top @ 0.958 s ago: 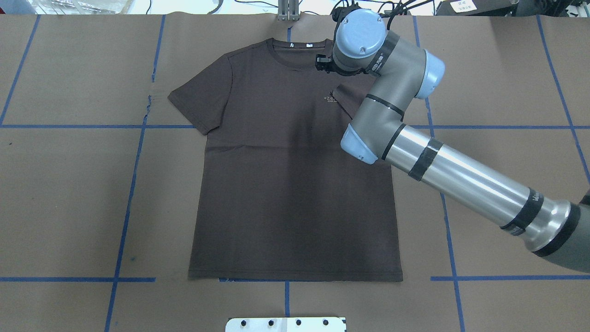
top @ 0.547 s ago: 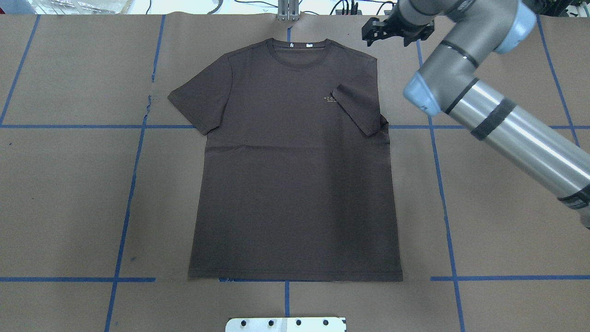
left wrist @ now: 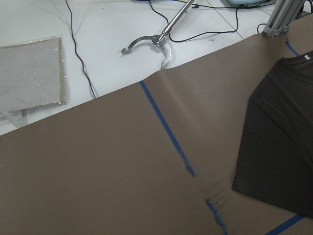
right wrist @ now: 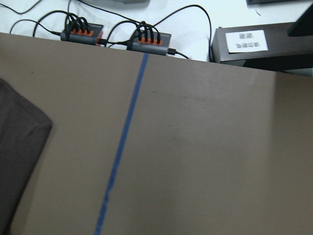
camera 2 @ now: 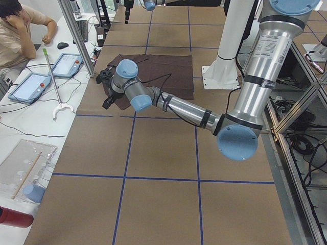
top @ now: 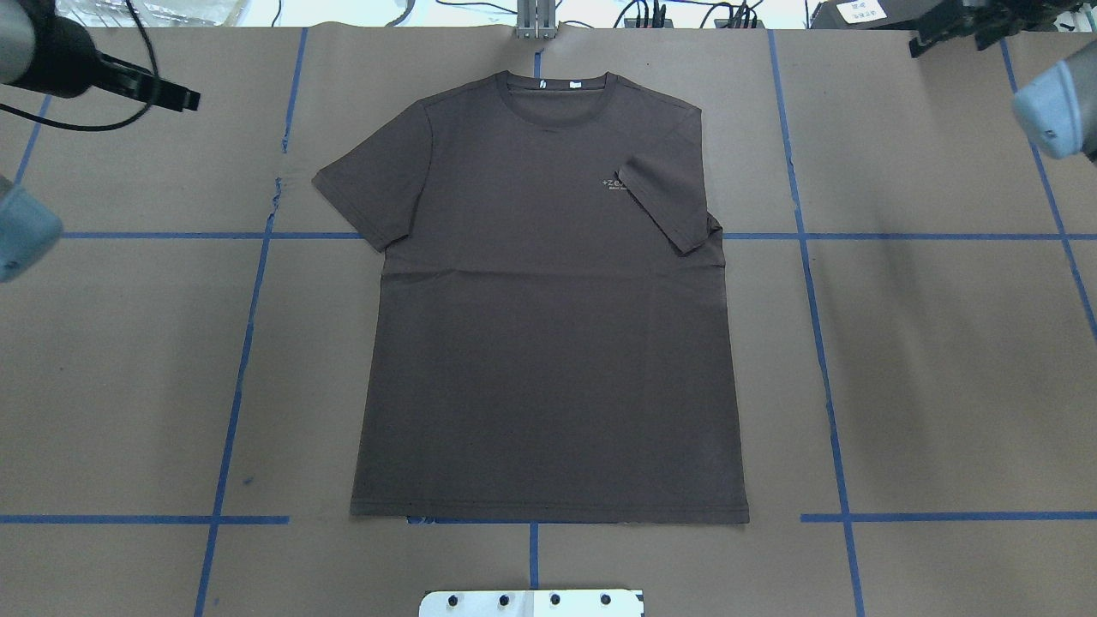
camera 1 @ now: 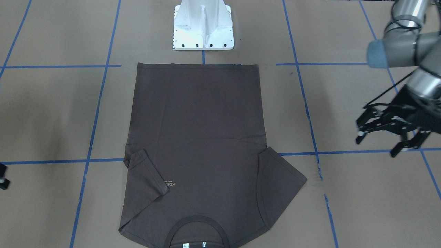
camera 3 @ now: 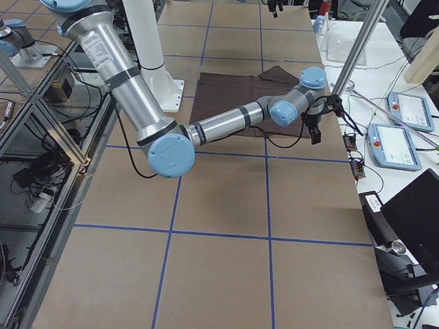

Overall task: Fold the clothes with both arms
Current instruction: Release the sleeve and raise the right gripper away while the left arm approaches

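The right arm (camera 3: 226,120) was pulled off the T-shirt (top: 548,343) within the last second. It had been hanging over the collar (top: 557,103) and right shoulder, and was now still moving, over the far right corner of the desk (top: 128,368). The right tool (top: 950,38) was well clear of the cloth, fingers seen apart, nothing held. The right sleeve (top: 664,201) was left folded inward over the chest, its hem laid just beside the small logo (top: 614,185). That fold was uncovered once the arm was withdrawn and was judged done. The left arm (camera 2: 184,104), absent from the overhead view half a second before, was brought in at the far left. The left tool (camera 1: 378,143) was held above bare desk, well apart from the shirt, fingers spread, empty. The left sleeve (top: 368,188) was laid out flat, not yet folded. The shirt itself was not shifted: front up, flat mid-desk, collar at the far edge, bottom hem (top: 548,512) nearest the white base (top: 531,602). A change of turns was read from this: right side finished, left side next, so the mirrored sleeve fold was judged the step in hand. No body fold had been made, so the task was rated early. A low approach at the sleeve edge would likely be needed, so that the sleeve alone is picked up and the body underneath is not dragged.
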Robot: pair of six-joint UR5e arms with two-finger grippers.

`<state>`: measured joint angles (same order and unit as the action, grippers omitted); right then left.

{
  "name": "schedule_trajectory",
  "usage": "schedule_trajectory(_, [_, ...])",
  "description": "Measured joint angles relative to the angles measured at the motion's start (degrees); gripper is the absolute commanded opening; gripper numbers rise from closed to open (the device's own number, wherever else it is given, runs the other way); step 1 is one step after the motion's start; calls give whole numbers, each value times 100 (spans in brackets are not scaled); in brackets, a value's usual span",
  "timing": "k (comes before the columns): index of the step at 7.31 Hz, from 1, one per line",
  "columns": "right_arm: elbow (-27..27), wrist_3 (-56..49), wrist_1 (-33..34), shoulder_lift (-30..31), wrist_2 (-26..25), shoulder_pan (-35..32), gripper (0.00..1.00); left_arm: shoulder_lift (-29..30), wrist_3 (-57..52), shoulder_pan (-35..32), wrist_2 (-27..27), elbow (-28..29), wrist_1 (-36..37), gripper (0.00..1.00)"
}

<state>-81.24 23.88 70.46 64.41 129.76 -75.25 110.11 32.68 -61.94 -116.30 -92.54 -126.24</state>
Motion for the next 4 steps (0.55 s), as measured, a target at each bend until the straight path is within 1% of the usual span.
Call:
schedule_trajectory(1, [-52, -485, -15, 314, 58, -158, 100, 99, 530, 314, 413, 107, -5, 67])
schedule_trajectory(2, [-139, -812, -32, 567, 93, -239, 100, 188, 1143, 527, 713, 267, -49, 67])
schedule_trajectory(3, [-252, -954, -33, 725, 119, -272, 100, 317, 1736, 670, 942, 557, -247, 67])
schedule_trajectory(4, [-311, -1006, -38, 799, 131, -283, 100, 497, 2090, 781, 1121, 1022, -607, 67])
